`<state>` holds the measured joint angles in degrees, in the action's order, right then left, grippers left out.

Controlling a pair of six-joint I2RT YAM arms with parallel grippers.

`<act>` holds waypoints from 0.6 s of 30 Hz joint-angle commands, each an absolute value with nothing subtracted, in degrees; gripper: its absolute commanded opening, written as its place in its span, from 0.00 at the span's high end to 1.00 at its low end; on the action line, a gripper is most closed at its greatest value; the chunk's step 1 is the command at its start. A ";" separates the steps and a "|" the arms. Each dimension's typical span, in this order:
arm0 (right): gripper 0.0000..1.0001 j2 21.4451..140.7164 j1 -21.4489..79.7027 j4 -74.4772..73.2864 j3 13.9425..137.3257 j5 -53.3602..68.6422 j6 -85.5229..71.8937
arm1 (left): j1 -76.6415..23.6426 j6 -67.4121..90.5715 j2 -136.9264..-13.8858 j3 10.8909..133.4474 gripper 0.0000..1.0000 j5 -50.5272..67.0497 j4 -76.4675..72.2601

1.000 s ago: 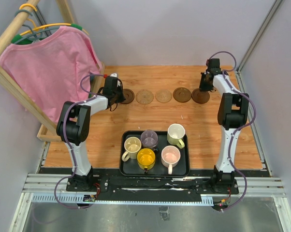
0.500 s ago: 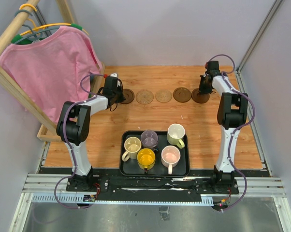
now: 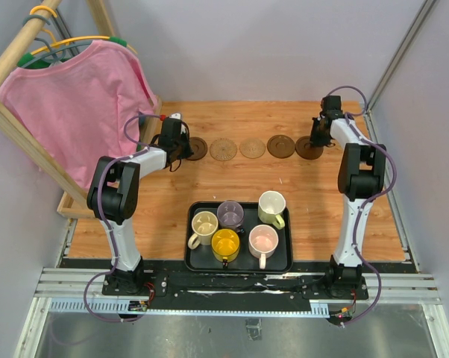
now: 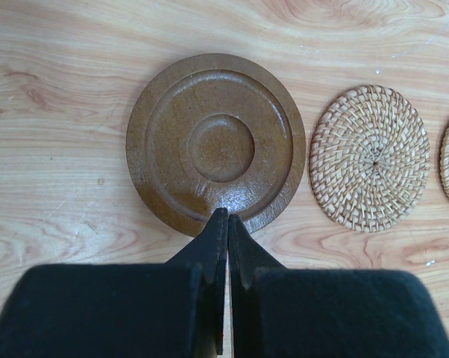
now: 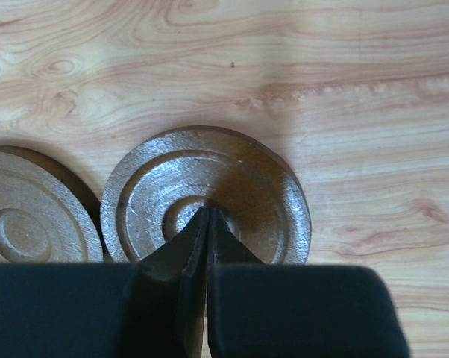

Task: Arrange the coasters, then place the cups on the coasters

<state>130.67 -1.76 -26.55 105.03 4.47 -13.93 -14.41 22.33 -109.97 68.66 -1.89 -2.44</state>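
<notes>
While both arms reach to the far part of the light wood-grain table (image 3: 172, 194), five flat round coasters lie there in one row. L to R: a glossy dark brown wooden coaster w/ concentric rings (image 3: 195, 148), a tan woven-rattan coaster (image 3: 223, 149), a second tan woven coaster (image 3: 252, 148), a second dark brown ringed coaster (image 3: 280, 145) and a third dark brown ringed coaster (image 3: 309, 148) at the R end. The first four sit w/ small gaps. The last two lie just beside each other; can't tell if they touch.

The left gripper (image 4: 226, 216) has its black jaws pressed together, nothing between them, tips over the near rim of the leftmost dark coaster. The right gripper (image 5: 208, 212) is likewise fully closed and holding nothing, tips over the middle of the rightmost dark coaster.

Five small handled mugs stand upright, close-packed, on a black rectangular tray (image 3: 239, 269) at the near side, betw. the arm bases: a cream-beige mug (image 3: 204, 224), a translucent grey-purple mug (image 3: 230, 213), a pale yellow-green mug (image 3: 271, 203), a yellow mug (image 3: 225, 243) and a pale pink mug (image 3: 263, 240). No mug is on a coaster.

Plain grey walls close in the table. A pink T-shirt (image 3: 75, 104) hangs from a wooden rack (image 3: 19, 134) at far L. An aluminium rail (image 3: 239, 287) runs along the near edge.
</notes>
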 commanded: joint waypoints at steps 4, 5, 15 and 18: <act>0.99 129.42 -3.43 -29.37 101.90 1.12 -14.58 | -14.24 22.09 -108.63 69.63 0.99 -2.46 -2.46; 0.99 129.37 -3.43 -29.37 101.79 1.00 -14.65 | -14.24 22.08 -108.71 69.66 0.99 -2.46 -2.53; 0.99 128.59 -3.87 -29.39 101.36 -0.06 -15.01 | -14.24 21.91 -108.81 69.44 0.99 -2.52 -2.55; 0.99 128.58 -3.87 -29.42 101.34 0.13 -15.06 | -14.24 21.93 -108.89 69.57 1.00 -2.46 -2.64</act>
<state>129.32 -2.33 -26.22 103.04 2.68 -14.83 -14.41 22.33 -109.97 68.66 -1.89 -2.44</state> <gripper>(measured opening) 0.011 0.010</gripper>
